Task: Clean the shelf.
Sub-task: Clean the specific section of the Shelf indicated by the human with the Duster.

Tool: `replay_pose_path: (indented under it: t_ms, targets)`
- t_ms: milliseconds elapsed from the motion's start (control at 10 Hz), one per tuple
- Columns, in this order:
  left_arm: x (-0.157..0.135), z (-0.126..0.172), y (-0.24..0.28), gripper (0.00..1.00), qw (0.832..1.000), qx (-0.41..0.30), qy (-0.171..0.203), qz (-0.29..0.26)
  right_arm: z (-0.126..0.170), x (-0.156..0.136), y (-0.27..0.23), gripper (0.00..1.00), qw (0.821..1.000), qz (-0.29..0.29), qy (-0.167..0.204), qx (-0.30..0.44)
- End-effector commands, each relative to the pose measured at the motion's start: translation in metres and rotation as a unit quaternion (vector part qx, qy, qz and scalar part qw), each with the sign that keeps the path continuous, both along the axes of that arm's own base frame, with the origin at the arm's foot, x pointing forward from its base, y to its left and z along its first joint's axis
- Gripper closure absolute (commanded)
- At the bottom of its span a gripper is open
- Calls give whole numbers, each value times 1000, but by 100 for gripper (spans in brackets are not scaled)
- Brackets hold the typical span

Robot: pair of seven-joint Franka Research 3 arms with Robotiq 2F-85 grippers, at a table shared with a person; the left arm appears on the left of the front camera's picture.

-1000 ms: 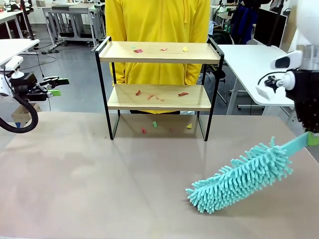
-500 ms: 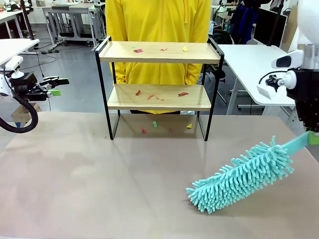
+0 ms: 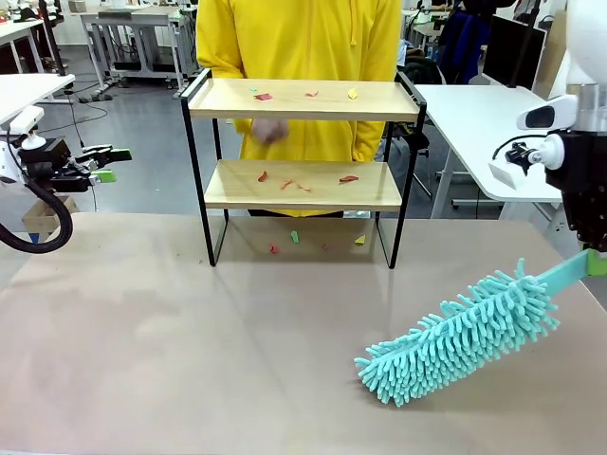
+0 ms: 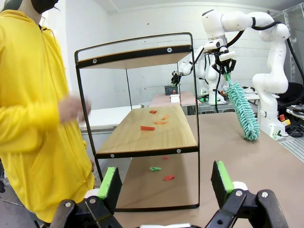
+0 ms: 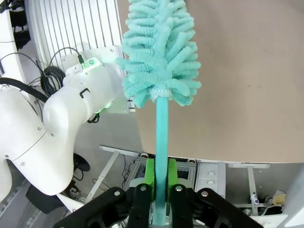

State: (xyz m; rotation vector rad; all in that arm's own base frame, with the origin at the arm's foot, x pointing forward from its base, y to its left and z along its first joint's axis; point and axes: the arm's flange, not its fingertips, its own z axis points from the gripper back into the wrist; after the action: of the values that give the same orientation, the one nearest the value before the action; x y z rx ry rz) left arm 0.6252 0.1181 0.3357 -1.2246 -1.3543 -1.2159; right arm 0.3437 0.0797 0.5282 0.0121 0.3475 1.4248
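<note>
The shelf (image 3: 285, 106) stands at the table's far middle, with small coloured paper scraps (image 3: 303, 180) on both wooden boards and on the table under it. My right gripper (image 3: 590, 261) at the right edge is shut on the handle of a teal fluffy duster (image 3: 455, 336), whose head rests low over the table. In the right wrist view the pads (image 5: 150, 176) clamp the duster handle (image 5: 161, 133). My left gripper (image 3: 112, 163) hovers open off the table's left side, well clear of the shelf. Its fingers (image 4: 110, 183) frame the shelf (image 4: 142, 142) end-on, with nothing between them.
A person in a yellow hoodie (image 3: 303, 38) stands behind the shelf, one blurred hand (image 3: 272, 131) raised between the two boards. White tables (image 3: 474, 123) flank the work table (image 3: 190, 332), whose near and left parts lie bare.
The person's hand has come up behind the shelf, between the boards. Both arms and the duster have stayed put.
</note>
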Motion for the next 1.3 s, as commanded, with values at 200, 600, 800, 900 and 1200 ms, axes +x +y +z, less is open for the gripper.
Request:
replay_pose_path:
  t_ms: [200, 600, 800, 900, 1200]
  targets:
    - [-1, 3, 1, 0, 1000, 0, -9, 1, 2, -1, 0, 87, 1000, -6, -6, -3]
    - [-1, 3, 1, 0, 1000, 0, -9, 1, 2, -1, 0, 87, 1000, -6, -6, -3]
    - [-1, 3, 1, 0, 1000, 0, -9, 1, 2, -1, 0, 87, 1000, -6, -6, -3]
    - [-1, 3, 1, 0, 1000, 0, -9, 1, 2, -1, 0, 87, 1000, -6, -6, -3]
    - [-1, 3, 1, 0, 1000, 0, -9, 1, 2, -1, 0, 87, 1000, -6, -6, -3]
